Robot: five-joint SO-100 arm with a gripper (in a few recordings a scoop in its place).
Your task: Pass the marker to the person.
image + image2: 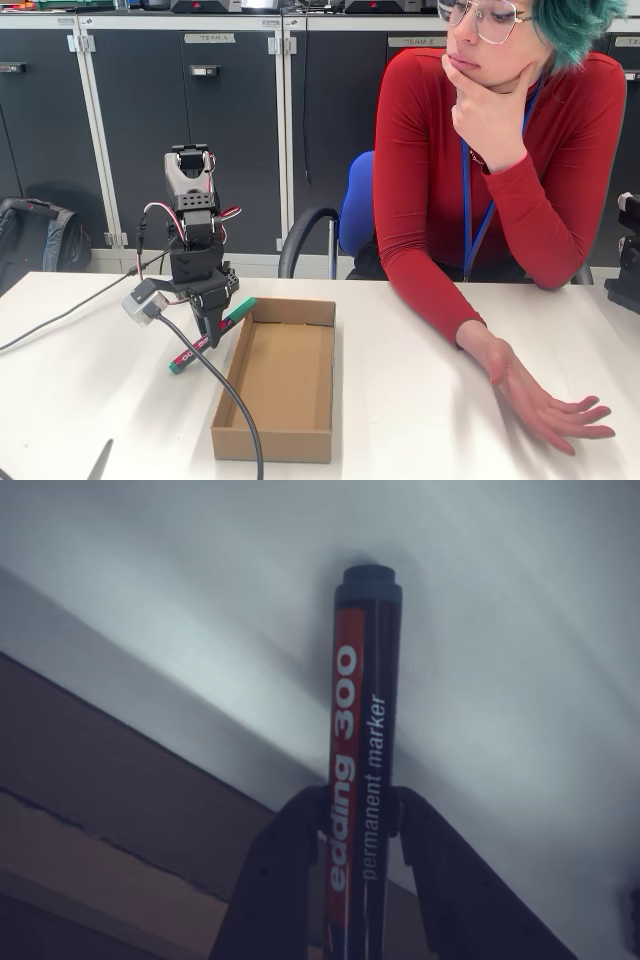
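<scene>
The gripper stood just left of the box, pinching the marker between its fingers; the wrist view showed both fingers pressed against the marker's red label, its green end pointing away toward the table. In the fixed view the marker slanted, cap up near the box's far-left corner and lower end touching or almost touching the table, so the grasp looked made and the lift barely begun. The person sat behind the table to the right of the box, one hand resting open, palm up, well right of it, the other at the chin. The next move likely called for raising the marker clear and carrying it over the box's walls to that open hand. The cable trailing left of the box could snag.
</scene>
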